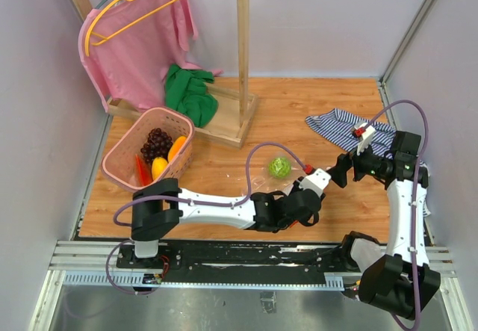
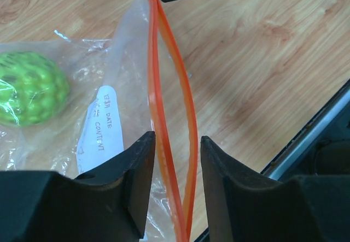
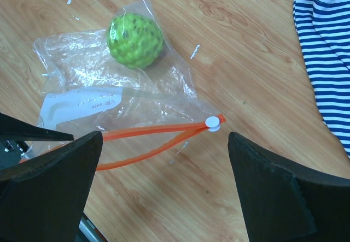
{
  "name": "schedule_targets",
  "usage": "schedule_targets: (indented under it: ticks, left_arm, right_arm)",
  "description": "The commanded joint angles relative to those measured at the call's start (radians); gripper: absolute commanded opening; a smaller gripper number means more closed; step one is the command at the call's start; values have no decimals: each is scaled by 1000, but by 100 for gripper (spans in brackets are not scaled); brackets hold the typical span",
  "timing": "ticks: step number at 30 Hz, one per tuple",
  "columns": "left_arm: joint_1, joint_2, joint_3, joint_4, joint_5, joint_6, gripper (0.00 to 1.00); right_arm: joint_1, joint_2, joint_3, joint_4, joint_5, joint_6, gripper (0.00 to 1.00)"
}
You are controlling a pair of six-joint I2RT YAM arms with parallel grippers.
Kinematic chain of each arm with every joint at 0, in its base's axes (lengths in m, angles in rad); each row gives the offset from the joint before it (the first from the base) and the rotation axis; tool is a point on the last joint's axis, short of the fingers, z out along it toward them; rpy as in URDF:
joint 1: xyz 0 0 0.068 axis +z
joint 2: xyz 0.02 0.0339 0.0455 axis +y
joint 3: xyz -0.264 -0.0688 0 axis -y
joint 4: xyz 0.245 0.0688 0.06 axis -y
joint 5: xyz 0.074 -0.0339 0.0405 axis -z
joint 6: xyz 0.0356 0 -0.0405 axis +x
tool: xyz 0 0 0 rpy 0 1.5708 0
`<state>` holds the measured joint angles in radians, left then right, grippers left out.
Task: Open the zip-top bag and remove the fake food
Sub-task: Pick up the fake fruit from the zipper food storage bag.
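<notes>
The zip-top bag (image 3: 82, 62) lies flat on the wooden table, its white label (image 2: 101, 127) facing up. A green knobbly ball (image 3: 135, 40), a piece of the fake food, sits inside it (image 1: 280, 167). The two halves of the orange zip strip (image 2: 164, 89) bow apart and meet at a white tab (image 3: 213, 123). My left gripper (image 2: 178, 136) straddles both halves near the bag's near end, its jaws narrow but with gaps at each side. My right gripper (image 3: 165, 138) hovers wide open over the tab end, holding nothing.
A pink basket (image 1: 119, 159) at the left holds grapes (image 1: 155, 143) and yellow, orange and red toy food. A striped cloth (image 1: 347, 125) lies at the right. At the back, a green cloth (image 1: 190, 92) lies on a wooden rack with a pink shirt (image 1: 138, 32).
</notes>
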<state>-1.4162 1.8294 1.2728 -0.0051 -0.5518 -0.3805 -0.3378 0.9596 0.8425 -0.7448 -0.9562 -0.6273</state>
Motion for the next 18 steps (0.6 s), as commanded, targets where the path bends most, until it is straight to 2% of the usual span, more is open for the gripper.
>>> schedule_targets:
  ticks: [1,7,13,14,18]
  left_arm:
    - [-6,61,80,-97,-53,3,43]
    - [7,105,121,-134,-89,6,41]
    - [60,96,118,-123,-15,-15,4]
    - [67,86,116,-115,-7,-16,1]
    - [99,46,90,-72,23,-25,0]
  right_arm:
    - [-21,-9,-10,6,4,10,98]
    - [-23,-6,-10,-1,-6,3,98]
    - [-23,-3,-7,-7,-7,-6,98]
    - [-23,-3,-9,-7,-7,-6,98]
    - [-23,-4,-8,-18,-24,-23,98]
